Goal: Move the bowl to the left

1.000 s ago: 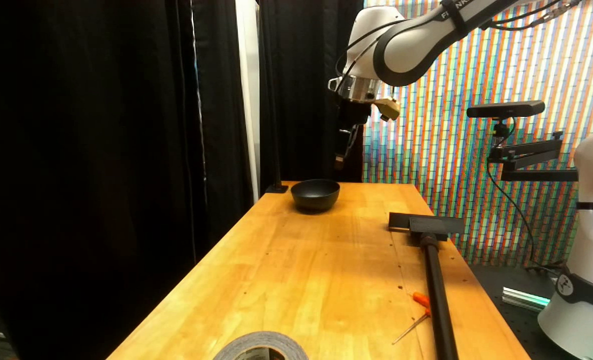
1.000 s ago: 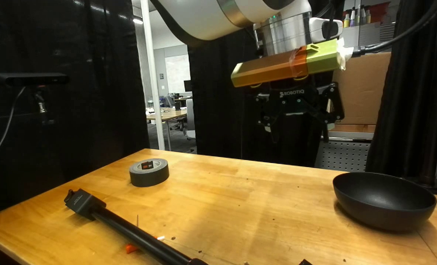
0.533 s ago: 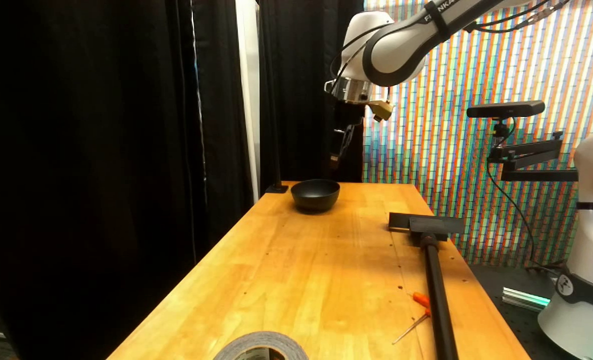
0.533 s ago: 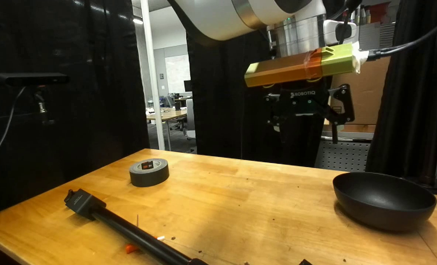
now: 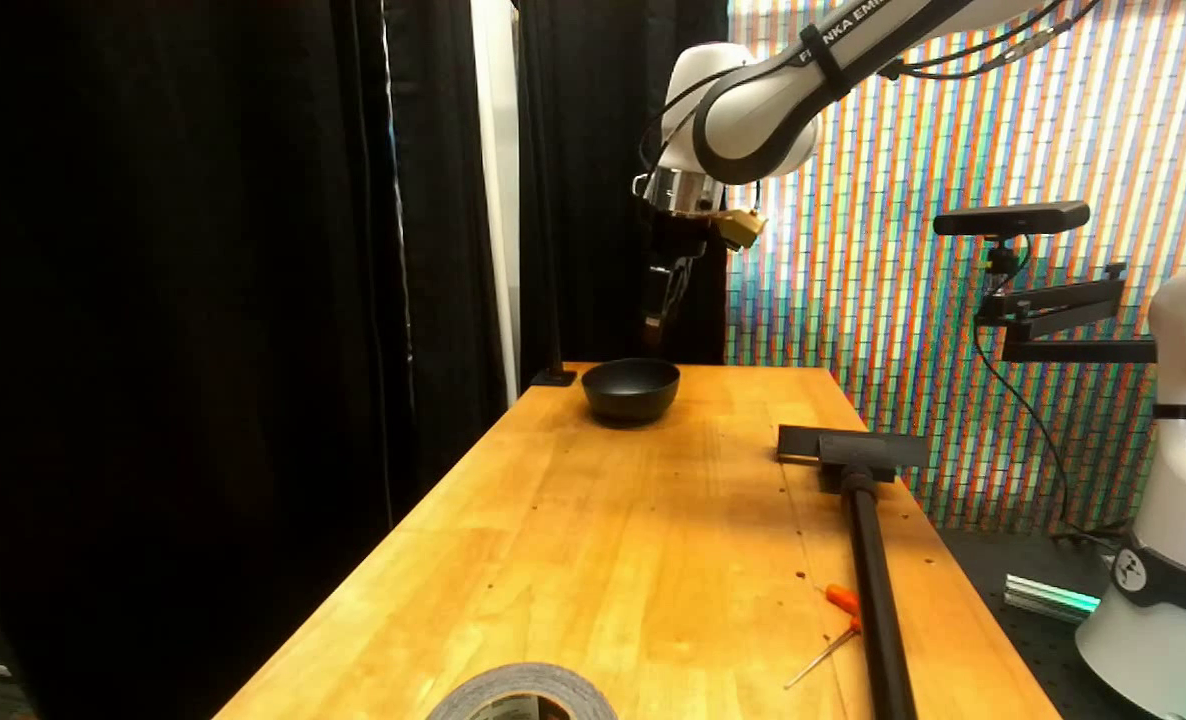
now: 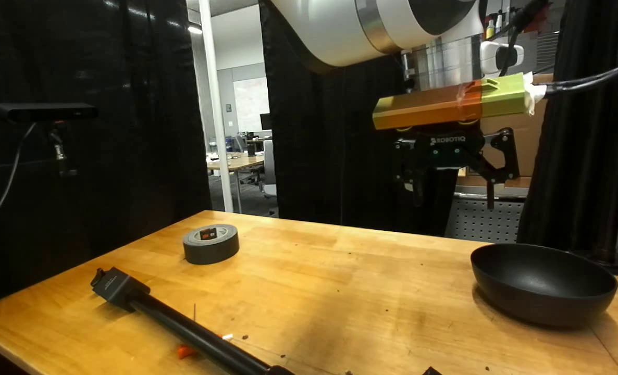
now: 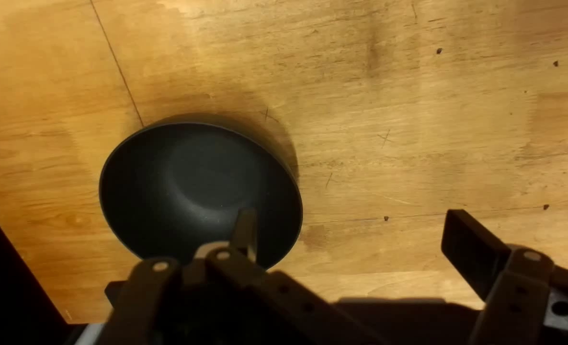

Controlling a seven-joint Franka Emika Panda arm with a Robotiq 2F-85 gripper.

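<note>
The bowl (image 7: 202, 177) is round and black, a little shiny inside; it sits the right way up on the wooden table (image 7: 432, 120); in an exterior view the bowl (image 5: 631, 392) is at the far end, toward the left; in an exterior view the bowl (image 6: 543, 286) is on the right.

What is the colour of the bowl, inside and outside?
Black inside and out; the bowl shows best in an exterior view.

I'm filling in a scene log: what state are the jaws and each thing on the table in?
Jaws: open above the table, gripping nothing
Bowl: upright, nothing seen inside
Tape roll: lying flat
Black pole: lying down
Orange-handled tool: lying down, partly hidden by the pole
Black stand base: resting flat
</note>
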